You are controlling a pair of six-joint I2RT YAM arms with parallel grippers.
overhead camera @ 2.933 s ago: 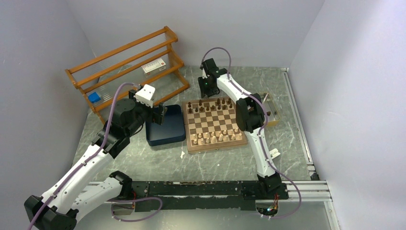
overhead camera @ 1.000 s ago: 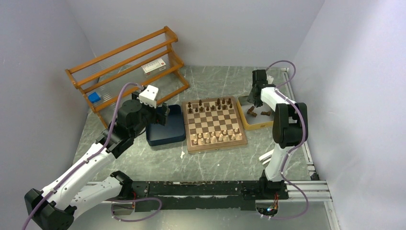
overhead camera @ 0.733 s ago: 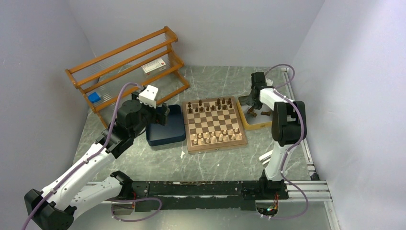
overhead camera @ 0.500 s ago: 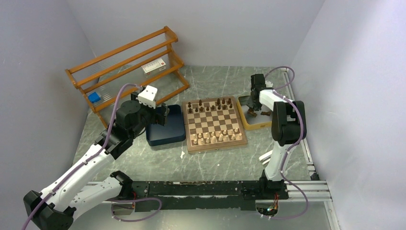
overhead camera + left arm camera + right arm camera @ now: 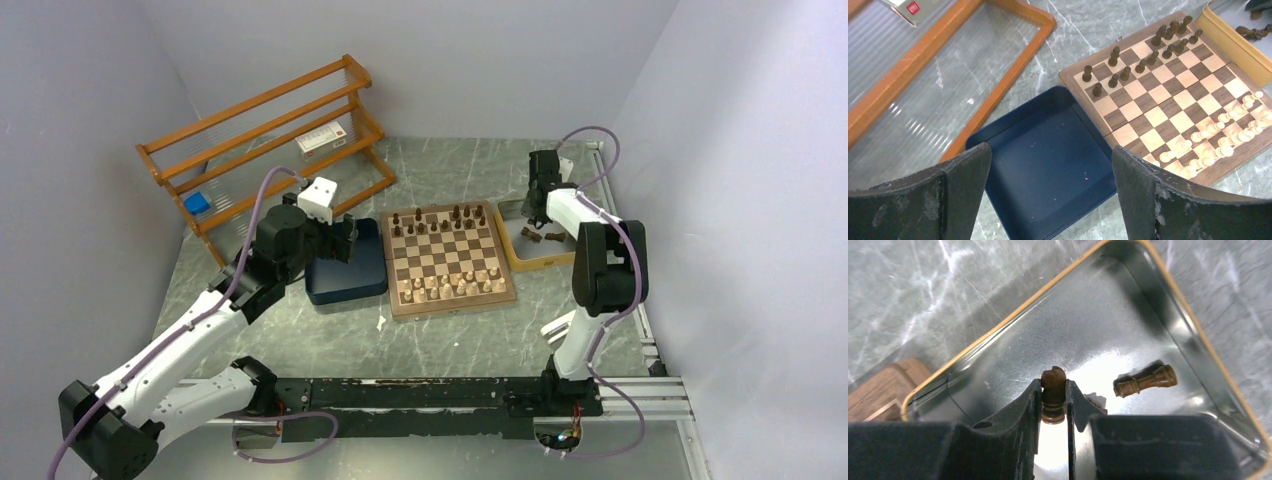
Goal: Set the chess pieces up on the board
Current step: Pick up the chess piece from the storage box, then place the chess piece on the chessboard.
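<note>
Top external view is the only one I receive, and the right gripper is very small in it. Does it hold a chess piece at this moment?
Observer: Yes. In the right wrist view the right gripper is shut on a dark brown piece, which stands upright between the fingers.
Operator: Are other pieces left in that container?
Observer: A second dark piece lies on its side on the floor of the metal tin, to the right of the fingers.
Operator: And the left gripper, is it busy?
Observer: No. In the left wrist view the left gripper is open and holds nothing. That camera looks into the dark blue tray, which has no pieces in it.
</note>
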